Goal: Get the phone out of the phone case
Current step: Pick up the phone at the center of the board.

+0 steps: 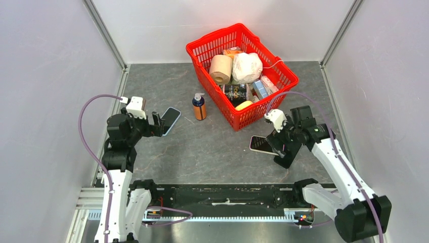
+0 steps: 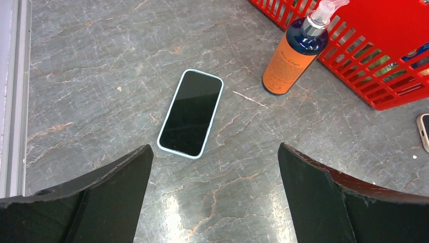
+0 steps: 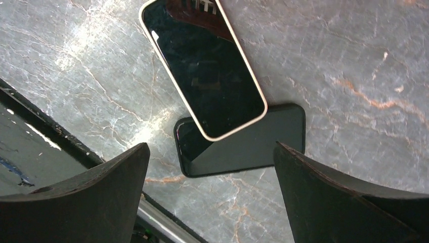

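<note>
A phone in a light blue case lies face up on the grey table, also seen in the top view. My left gripper is open and empty, just short of its near end. A cream-edged phone lies face up with one end resting on a flat black phone-shaped item; I cannot tell if that is a case or a phone. In the top view they lie at centre right. My right gripper hovers open and empty above them.
An orange pump bottle stands between the blue-cased phone and a red basket holding several household items. The bottle and basket are close on the left gripper's far right. The black front rail is by the right gripper.
</note>
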Robot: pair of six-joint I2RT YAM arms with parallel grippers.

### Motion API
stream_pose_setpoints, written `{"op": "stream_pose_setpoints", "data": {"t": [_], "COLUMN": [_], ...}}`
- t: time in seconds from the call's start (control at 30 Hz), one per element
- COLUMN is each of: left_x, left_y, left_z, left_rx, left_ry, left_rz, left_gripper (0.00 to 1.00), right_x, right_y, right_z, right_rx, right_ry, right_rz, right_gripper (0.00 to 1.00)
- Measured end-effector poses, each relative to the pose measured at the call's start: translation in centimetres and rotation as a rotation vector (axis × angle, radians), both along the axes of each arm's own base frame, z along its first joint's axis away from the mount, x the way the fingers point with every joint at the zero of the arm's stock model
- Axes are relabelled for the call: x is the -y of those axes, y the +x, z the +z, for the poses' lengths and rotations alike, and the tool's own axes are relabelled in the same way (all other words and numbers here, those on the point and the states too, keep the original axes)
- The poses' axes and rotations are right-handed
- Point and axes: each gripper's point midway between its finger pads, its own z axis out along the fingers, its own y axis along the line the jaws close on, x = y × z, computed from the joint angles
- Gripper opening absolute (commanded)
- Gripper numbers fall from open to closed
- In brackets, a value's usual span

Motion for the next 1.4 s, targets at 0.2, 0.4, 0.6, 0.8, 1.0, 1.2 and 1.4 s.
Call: {"op": "stream_pose_setpoints", "data": {"t": [0.2,0.4,0.6,0.8,1.0,1.2,1.4], "left_x": [0.0,0.1,0.5,0.6,0.5,0.5,0.9], "left_y": [0.0,0.0,-0.1,-0.2,-0.2,-0.3,-0.3], "left_z": [-0.4,-0.5,-1.0,-1.1,-1.4,-1.5,-1.3], "left_rx": [-0.004,-0.004,-0.015,-0.017,-0.02,-0.019,-0.011], "left_ry": [-0.003,-0.006,-0.015,-0.02,-0.015,-0.011,-0.016], "left_rz": [-0.001,-0.008,-0.03,-0.039,-0.041,-0.045,-0.066], "left_gripper": [1.0,1.0,1.0,1.0,1.0,1.0,1.0], "right_x": [-1.5,-2.4,-2.7,-2.6,-2.5,-2.3,-2.5], "right_y": [1.3,1.4,2.6,3.5,4.0,3.8,3.7], "right_z": [-2.1,-5.6,-7.5,-8.8,-9.4,-10.6,-10.7], "right_rx": [-0.026,-0.079,-0.068,-0.065,-0.062,-0.098,-0.119], "right_ry": [-0.037,-0.089,-0.127,-0.163,-0.182,-0.197,-0.19], "right_rz": [0.124,0.246,0.323,0.369,0.396,0.418,0.425], "right_gripper": [0.99,0.99,0.99,0.99,0.99,0.95,0.78]}}
